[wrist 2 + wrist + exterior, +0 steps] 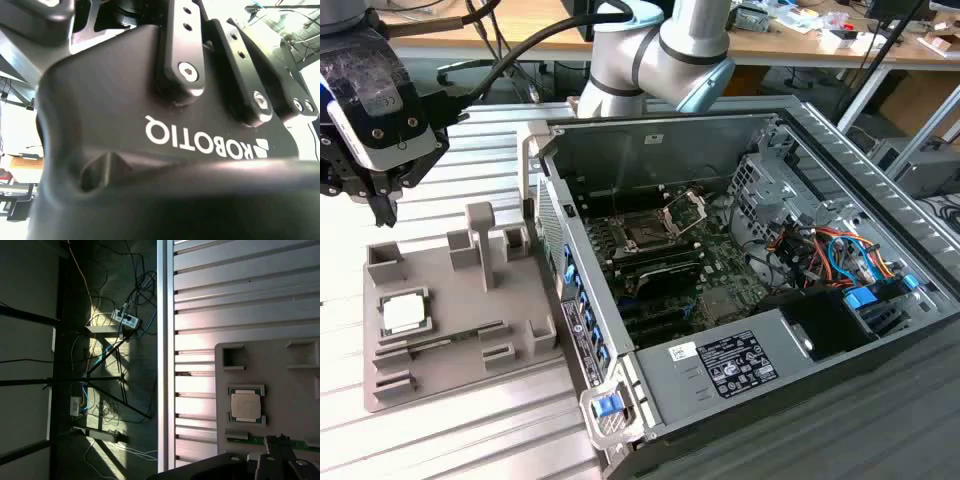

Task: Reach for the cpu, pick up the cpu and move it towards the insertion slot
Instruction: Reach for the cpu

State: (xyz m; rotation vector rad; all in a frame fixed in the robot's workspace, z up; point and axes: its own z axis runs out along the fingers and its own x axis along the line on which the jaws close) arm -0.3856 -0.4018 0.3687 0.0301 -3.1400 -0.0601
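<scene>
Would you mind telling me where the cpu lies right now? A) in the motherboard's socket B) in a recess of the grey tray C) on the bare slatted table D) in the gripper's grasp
B: the cpu sits in a recess of the grey tray, outside the computer case.

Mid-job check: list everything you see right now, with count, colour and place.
cpu: one, silvery, in the tray, untouched
tray: one, grey, on the table, exterior view's left
computer case: one, grey metal, open, exterior view's right
insertion slot: one, dark with silver frame, inside the case
cables: bundle, orange, red, blue, inside the case
table: one, silver slatted, under tray and case
power strip: one, pale, on the floor, first wrist view
arm: one, silver-grey, beyond the case
gripper: one, black, near the tray, apart from the cpu
</scene>
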